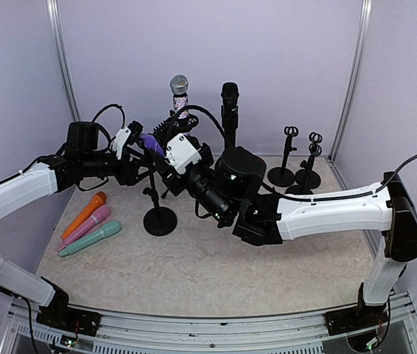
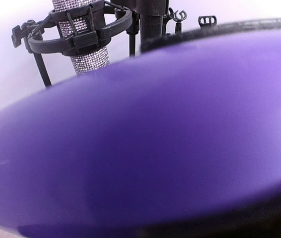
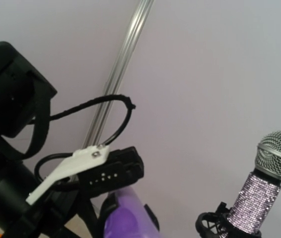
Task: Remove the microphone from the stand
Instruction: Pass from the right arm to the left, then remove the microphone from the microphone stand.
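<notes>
While above stand [image 1: 159, 220], microphone [image 1: 151, 144] beside left hand [image 1: 133, 141]

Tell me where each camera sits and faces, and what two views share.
Top external: above, behind the bases, looking down at the table; both arms show.
Left wrist: faces the back wall, purple microphone filling it; own fingers unclear.
Right wrist: tilted up at the left gripper; own fingertips at the bottom.
Shared: both wrists see the glitter microphone.
</notes>
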You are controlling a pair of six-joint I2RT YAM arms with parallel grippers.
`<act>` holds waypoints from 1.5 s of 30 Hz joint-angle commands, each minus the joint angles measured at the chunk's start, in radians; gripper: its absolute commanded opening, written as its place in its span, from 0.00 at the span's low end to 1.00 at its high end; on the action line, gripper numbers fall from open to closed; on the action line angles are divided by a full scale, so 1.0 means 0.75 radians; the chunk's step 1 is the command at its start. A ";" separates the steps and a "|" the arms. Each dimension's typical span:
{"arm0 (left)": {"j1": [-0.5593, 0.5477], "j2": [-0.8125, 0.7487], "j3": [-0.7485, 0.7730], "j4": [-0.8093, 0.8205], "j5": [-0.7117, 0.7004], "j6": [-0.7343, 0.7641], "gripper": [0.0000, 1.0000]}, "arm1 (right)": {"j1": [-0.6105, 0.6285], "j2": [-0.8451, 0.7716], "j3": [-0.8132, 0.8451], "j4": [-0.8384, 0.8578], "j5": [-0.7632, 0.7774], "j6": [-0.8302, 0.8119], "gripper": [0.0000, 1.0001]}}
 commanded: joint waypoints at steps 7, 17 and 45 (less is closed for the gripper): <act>0.024 -0.030 0.027 0.122 0.100 -0.317 0.45 | 0.028 0.010 0.076 -0.024 -0.027 0.067 0.00; 0.053 -0.052 0.002 0.121 0.142 -0.352 0.11 | 0.030 -0.007 -0.004 0.090 -0.086 0.053 0.48; -0.024 -0.088 0.156 -0.290 0.691 -0.078 0.10 | -0.068 0.063 -0.056 0.305 -0.587 -0.157 0.67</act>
